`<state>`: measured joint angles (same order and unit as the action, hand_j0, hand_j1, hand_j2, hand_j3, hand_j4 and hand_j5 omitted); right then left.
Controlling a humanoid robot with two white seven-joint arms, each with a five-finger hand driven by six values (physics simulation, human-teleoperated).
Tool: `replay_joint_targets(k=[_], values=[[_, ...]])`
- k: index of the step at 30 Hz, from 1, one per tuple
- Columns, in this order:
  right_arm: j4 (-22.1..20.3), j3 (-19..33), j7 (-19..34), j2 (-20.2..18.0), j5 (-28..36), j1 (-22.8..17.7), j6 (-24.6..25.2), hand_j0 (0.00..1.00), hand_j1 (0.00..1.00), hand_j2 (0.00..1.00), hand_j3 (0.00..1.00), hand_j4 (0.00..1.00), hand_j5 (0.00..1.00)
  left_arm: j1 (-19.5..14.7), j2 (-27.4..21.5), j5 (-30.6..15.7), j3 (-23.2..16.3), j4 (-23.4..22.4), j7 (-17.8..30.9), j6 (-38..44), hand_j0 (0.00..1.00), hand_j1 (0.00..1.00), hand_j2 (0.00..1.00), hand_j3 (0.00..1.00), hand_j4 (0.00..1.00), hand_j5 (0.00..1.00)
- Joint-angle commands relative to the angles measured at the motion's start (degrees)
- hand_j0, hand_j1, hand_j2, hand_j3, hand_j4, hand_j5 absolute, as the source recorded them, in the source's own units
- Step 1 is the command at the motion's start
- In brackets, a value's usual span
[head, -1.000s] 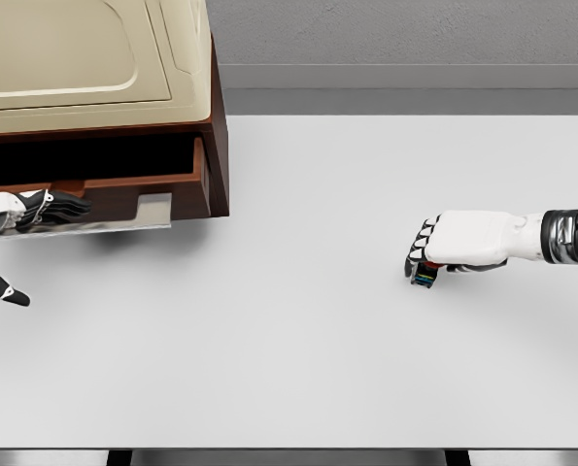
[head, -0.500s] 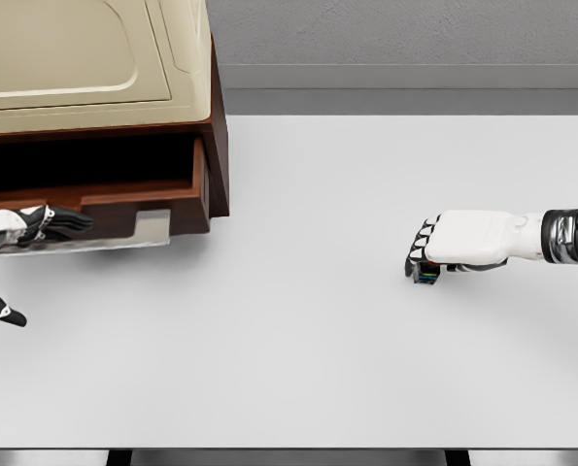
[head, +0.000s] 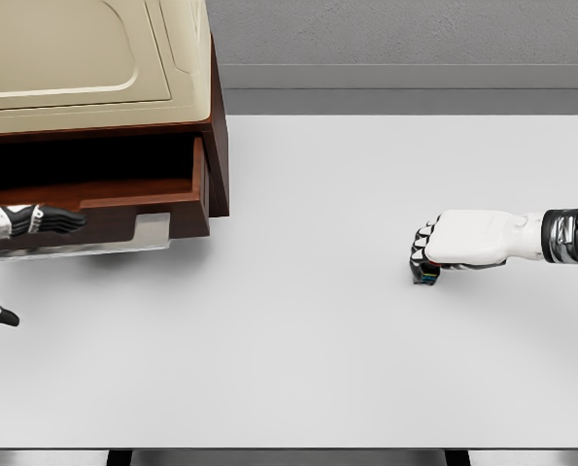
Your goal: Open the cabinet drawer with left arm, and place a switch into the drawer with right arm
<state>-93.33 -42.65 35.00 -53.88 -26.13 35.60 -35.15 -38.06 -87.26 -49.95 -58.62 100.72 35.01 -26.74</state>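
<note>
The wooden cabinet [head: 218, 146] with a beige top stands at the table's far left. Its drawer [head: 123, 209] is pulled partway out, showing a dark gap above the front panel. A grey handle [head: 143, 238] runs under the drawer front. My left hand [head: 38, 219] enters at the left edge, its dark fingers hooked on the drawer front by the handle and its thumb hanging lower. On the right, a small dark switch [head: 426, 277] with coloured marks rests on the table. My right hand [head: 425, 254] is curled down over it, shut on the switch.
The white table [head: 298, 349] stretches between the cabinet and the right hand. Its front edge runs along the bottom of the view, with a grey wall behind the far edge.
The left hand has drawn back toward the left edge and the drawer front has shifted with it. The right hand's fingers have curled tighter over the switch.
</note>
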Motion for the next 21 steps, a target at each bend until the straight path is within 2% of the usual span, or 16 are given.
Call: replay_joint_targets(k=[1,3,7,11,14,17,21], values=[[-0.01,0.11,0.0,-0.09,0.29,0.0,0.15,0.46,0.46,0.46,0.46,0.46,0.46,0.0,-0.98,-1.82,0.09,0.09,-0.01,-1.3,1.0,1.0,1.0,1.0,1.0,1.0],[0.07,0.11,0.0,0.0,0.38,0.0,0.15,0.44,0.44,0.44,0.44,0.44,0.44,-0.08,-1.07,-2.08,0.09,0.09,-0.01,-1.47,1.0,1.0,1.0,1.0,1.0,1.0],[0.34,0.99,0.0,0.44,0.73,0.0,0.15,0.43,0.43,0.43,0.43,0.43,0.43,-0.35,-2.47,-5.59,0.53,0.0,-0.01,-2.61,1.0,1.0,1.0,1.0,1.0,1.0],[0.69,2.22,0.0,0.79,1.08,0.0,0.15,0.38,0.38,0.38,0.38,0.38,0.38,-1.05,-3.26,-7.18,2.63,-0.61,-0.01,-2.53,1.0,1.0,1.0,1.0,1.0,1.0],[2.71,3.01,0.0,3.25,1.17,0.61,0.15,0.38,0.38,0.38,0.38,0.38,0.38,-1.75,-3.18,-7.62,4.31,-4.65,-0.01,-2.53,1.0,1.0,1.0,1.0,1.0,1.0],[2.71,4.68,0.0,3.96,1.26,0.88,0.15,0.38,0.38,0.38,0.38,0.38,0.38,-1.93,-3.18,-7.97,5.45,-7.91,-0.01,-2.53,1.0,1.0,1.0,1.0,1.0,1.0],[2.71,5.74,0.0,4.04,2.4,1.76,0.15,0.38,0.38,0.38,0.38,0.38,0.38,-2.28,-3.18,-8.32,5.8,-8.96,-0.01,-2.53,1.0,1.0,1.0,1.0,1.0,1.0]])
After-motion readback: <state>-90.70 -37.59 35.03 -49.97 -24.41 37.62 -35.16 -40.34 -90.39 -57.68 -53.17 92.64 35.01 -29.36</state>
